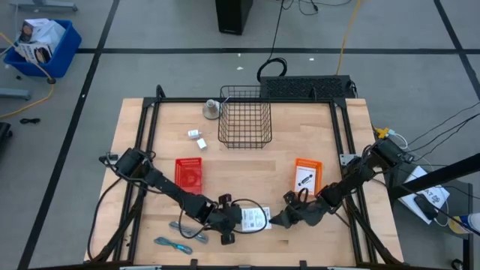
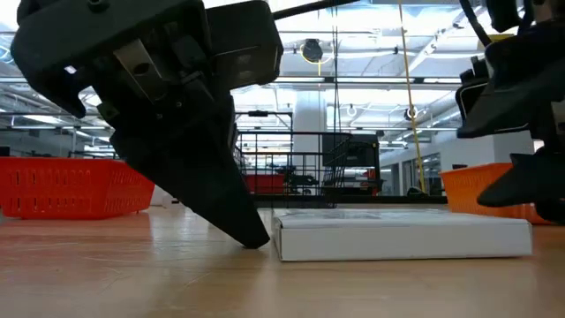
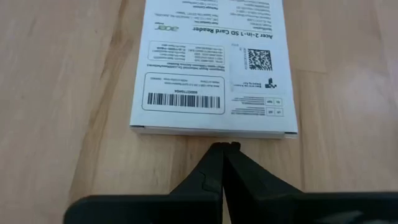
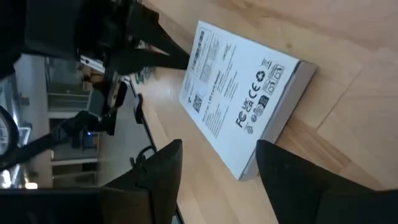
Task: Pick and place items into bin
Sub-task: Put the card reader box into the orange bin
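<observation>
Both claws flank the white packet (image 1: 255, 218) on the counter (image 1: 150, 135), left claw (image 3: 222, 155) pinched together, right claw (image 4: 217, 168) apart; wire bin (image 1: 245, 116) looks empty, everything remains.

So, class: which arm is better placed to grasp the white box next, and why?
Right, probably. The right gripper is open with its fingers level with the end of the white box. The left gripper is shut, its tip against the opposite end.
</observation>
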Robot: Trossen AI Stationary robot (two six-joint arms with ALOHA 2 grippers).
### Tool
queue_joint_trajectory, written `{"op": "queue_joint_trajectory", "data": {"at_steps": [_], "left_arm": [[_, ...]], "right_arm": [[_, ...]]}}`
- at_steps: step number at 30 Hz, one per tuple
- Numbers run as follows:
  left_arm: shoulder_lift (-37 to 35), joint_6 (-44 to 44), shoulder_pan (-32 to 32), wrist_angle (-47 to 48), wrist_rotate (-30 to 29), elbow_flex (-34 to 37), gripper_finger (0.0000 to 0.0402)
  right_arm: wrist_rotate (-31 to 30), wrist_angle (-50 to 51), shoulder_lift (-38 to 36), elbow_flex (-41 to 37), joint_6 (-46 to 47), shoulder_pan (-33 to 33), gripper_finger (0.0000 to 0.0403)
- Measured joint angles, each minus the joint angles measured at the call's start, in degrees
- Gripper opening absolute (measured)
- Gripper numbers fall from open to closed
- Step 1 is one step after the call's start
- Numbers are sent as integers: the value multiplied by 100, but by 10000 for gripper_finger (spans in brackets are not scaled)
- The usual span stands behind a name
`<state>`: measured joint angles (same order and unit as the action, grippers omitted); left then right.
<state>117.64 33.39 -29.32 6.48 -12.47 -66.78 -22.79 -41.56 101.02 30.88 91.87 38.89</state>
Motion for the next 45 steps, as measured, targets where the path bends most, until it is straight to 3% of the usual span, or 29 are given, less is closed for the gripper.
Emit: {"op": "queue_joint_trajectory", "data": {"at_steps": [11,18,37,45], "left_arm": [[-142,-142,-57,-142,-421,15,6],[-397,-175,-66,-309,-787,15,5],[9,-76,272,-891,171,-19,7],[70,139,228,-720,114,-28,6]], "right_arm": [[179,215,27,-12,49,105,201],[635,449,38,-10,727,196,201],[835,632,42,-12,888,15,201],[849,630,43,-12,909,-49,201]]}}
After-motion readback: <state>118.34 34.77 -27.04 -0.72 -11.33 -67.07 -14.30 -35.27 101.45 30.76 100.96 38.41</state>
